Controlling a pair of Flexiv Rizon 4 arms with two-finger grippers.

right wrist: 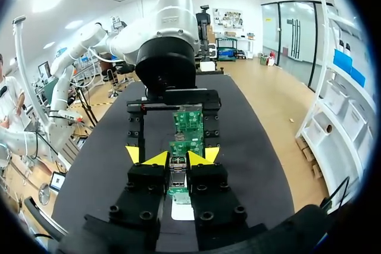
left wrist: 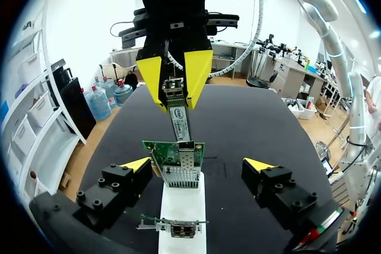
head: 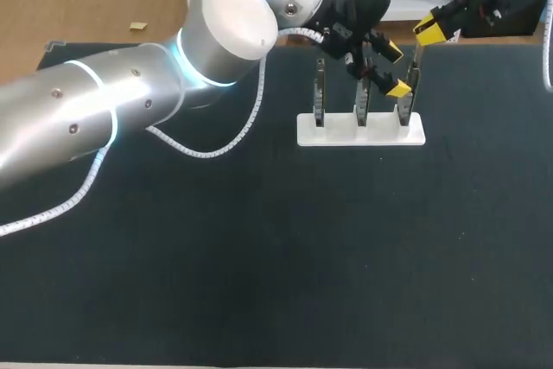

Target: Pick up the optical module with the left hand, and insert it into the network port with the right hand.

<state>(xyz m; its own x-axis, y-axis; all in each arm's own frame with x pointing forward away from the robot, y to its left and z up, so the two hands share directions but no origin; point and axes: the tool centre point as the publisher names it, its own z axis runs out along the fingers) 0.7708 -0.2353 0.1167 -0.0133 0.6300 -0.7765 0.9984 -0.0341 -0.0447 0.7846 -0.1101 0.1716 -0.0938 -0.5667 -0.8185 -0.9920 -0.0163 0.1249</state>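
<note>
Table [head: 276, 283]: flat, covered with a dark matte mat, faintly speckled. Bounded at the far side by a straight mat edge.

Carries one white base [head: 337, 134], rectangular and low. Stands flat on the mat near the far edge, right of centre. Lies with the long side parallel to that edge.

The left arm's white spiral-wrapped cable [head: 203, 149] hangs above the mat, left of the base and well apart from it.
</note>
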